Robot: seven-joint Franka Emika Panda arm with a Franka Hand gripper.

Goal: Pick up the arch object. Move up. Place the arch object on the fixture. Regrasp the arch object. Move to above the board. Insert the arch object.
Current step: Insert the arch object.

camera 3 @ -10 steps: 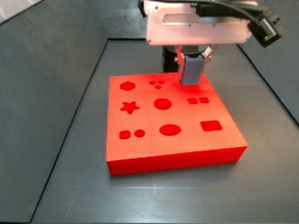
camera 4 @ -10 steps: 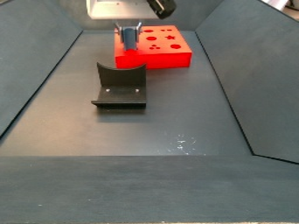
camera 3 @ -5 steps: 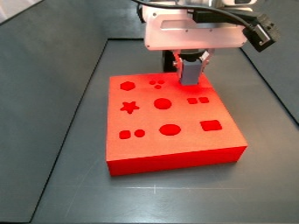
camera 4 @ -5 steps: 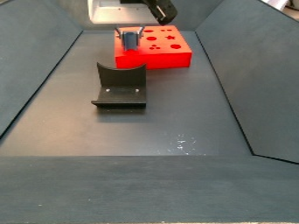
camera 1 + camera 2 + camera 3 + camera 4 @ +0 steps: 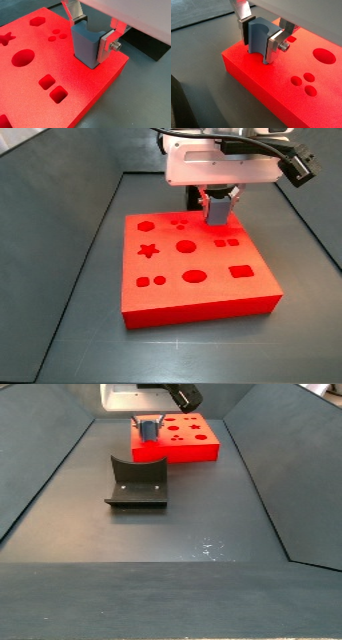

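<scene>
My gripper (image 5: 90, 42) is shut on the arch object (image 5: 85, 47), a light blue-grey block held upright with its notch facing sideways. Flat silver fingers (image 5: 105, 46) press its two sides. The block's lower end meets the red board (image 5: 40, 105) near one corner and appears sunk into it. Both wrist views show this, with the arch object (image 5: 258, 35) between the gripper (image 5: 258, 42) fingers over the board (image 5: 298, 100). In both side views the gripper (image 5: 219, 213) (image 5: 146, 431) is low over the board (image 5: 201, 278) (image 5: 198, 446). The dark fixture (image 5: 138, 482) stands empty on the floor in front of the board.
The board has several darker cut-outs, among them a star (image 5: 148, 251), a hexagon (image 5: 144, 226), an oval (image 5: 195, 276) and a rectangle (image 5: 241, 272). Sloping dark walls (image 5: 40, 474) enclose the grey floor.
My gripper dropped a little with the arch object between one second and half a second ago. Since then nothing has visibly moved.
</scene>
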